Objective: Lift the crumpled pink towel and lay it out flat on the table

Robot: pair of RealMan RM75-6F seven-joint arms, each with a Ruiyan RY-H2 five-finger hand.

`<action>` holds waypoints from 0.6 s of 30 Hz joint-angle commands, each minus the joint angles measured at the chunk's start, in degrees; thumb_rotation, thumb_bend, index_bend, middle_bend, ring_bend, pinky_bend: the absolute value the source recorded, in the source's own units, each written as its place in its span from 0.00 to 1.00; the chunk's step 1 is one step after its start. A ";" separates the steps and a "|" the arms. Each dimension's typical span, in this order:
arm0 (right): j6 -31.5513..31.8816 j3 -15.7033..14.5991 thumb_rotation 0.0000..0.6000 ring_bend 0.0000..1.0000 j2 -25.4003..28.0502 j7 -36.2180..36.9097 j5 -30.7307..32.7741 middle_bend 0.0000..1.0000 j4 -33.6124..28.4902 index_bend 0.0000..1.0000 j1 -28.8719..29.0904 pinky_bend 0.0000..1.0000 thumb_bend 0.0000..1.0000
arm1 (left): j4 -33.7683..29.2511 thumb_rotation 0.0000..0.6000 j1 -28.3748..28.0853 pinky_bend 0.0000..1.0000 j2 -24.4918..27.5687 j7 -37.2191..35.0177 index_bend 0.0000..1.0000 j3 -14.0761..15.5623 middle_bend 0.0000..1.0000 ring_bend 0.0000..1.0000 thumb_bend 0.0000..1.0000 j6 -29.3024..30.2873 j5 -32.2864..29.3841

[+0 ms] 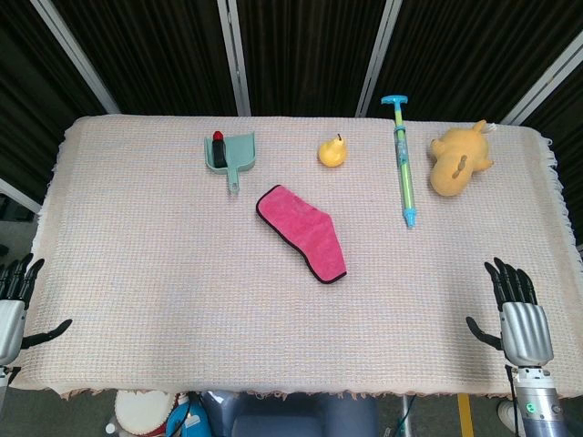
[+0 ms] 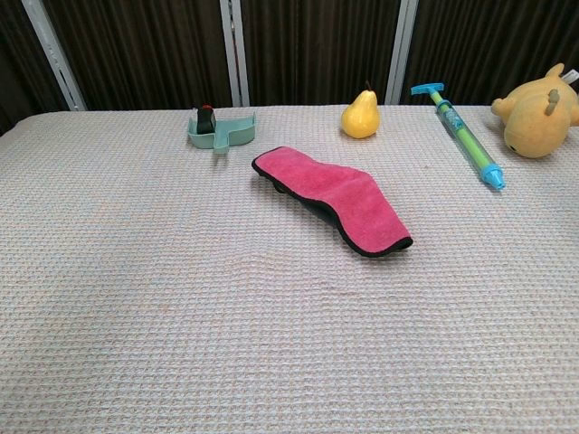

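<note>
Centrally placed: pink towel point(image 1: 302, 232), folded over, black-edged, mid-table. Likely light, limp, non-slip; best pinched at its near corner. Left hand point(image 1: 13, 305) and right hand point(image 1: 519, 314) empty, fingers spread, at table's near edge.

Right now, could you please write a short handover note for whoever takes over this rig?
Left hand: open, holding nothing, at the table's near left edge.
Right hand: open, holding nothing, at the near right edge.
Pink towel: folded over itself mid-table, untouched, apart from both hands. Behind it sit the dustpan, pear, water squirter and plush toy.
Done: nothing yet.
Left: reach in, lift the towel, spread it flat on the table.
</note>
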 commanded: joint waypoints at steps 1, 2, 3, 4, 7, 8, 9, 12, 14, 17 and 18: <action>-0.05 0.15 1.00 0.00 0.06 0.12 0.20 0.00 -0.03 0.00 0.00 0.00 0.28 | -0.09 1.00 0.02 0.00 0.04 -0.08 0.00 0.02 0.00 0.00 0.00 0.05 0.06; -0.12 0.17 1.00 0.00 0.08 0.19 0.28 0.00 -0.04 0.00 0.01 0.00 0.28 | -0.09 1.00 0.03 0.00 0.05 -0.12 0.00 0.03 0.00 0.00 0.00 0.04 0.07; -0.17 0.19 1.00 0.00 0.08 0.23 0.35 0.00 -0.04 0.00 0.01 0.00 0.28 | -0.08 1.00 0.03 0.00 0.05 -0.14 0.00 0.04 0.00 0.00 0.00 0.03 0.07; -0.28 0.22 1.00 0.00 0.08 0.26 0.47 0.00 -0.02 0.00 0.03 0.00 0.28 | -0.06 1.00 0.02 0.00 0.06 -0.16 0.00 0.05 0.00 0.00 0.00 0.00 0.07; -0.43 0.12 1.00 0.00 0.18 0.25 0.52 0.00 -0.02 0.00 -0.02 0.00 0.28 | -0.12 1.00 -0.04 0.00 0.09 -0.30 0.00 0.01 0.00 0.00 0.00 -0.14 -0.01; -0.45 0.10 1.00 0.00 0.19 0.30 0.51 0.00 -0.08 0.00 -0.02 0.00 0.28 | -0.13 1.00 -0.05 0.00 0.10 -0.28 0.00 0.02 0.00 0.00 0.00 -0.14 0.02; -0.47 0.07 1.00 0.00 0.22 0.36 0.48 0.00 -0.17 0.00 -0.03 0.00 0.28 | -0.16 1.00 -0.05 0.00 0.12 -0.25 0.00 0.02 0.00 0.00 0.00 -0.09 0.08; -0.39 -0.03 1.00 0.00 0.27 0.24 0.20 0.00 -0.33 0.00 -0.01 0.00 0.28 | -0.22 1.00 -0.03 0.00 0.18 -0.27 0.00 0.02 0.00 0.00 0.00 -0.05 0.08; -0.47 -0.11 1.00 0.00 0.32 0.35 0.08 0.00 -0.51 0.00 0.01 0.00 0.28 | -0.29 1.00 -0.02 0.00 0.22 -0.38 0.00 0.00 0.00 0.00 0.00 -0.23 -0.13; -0.64 -0.15 1.00 0.00 0.26 0.26 0.04 0.00 -0.46 0.00 0.10 0.00 0.28 | -0.24 1.00 -0.15 0.00 0.20 -0.50 0.00 -0.15 0.00 0.00 0.00 -0.39 -0.28; -0.74 -0.21 1.00 0.00 0.20 0.31 -0.02 0.00 -0.44 0.00 0.14 0.00 0.28 | -0.25 1.00 -0.19 0.00 0.18 -0.55 0.00 -0.18 0.00 0.00 0.00 -0.42 -0.29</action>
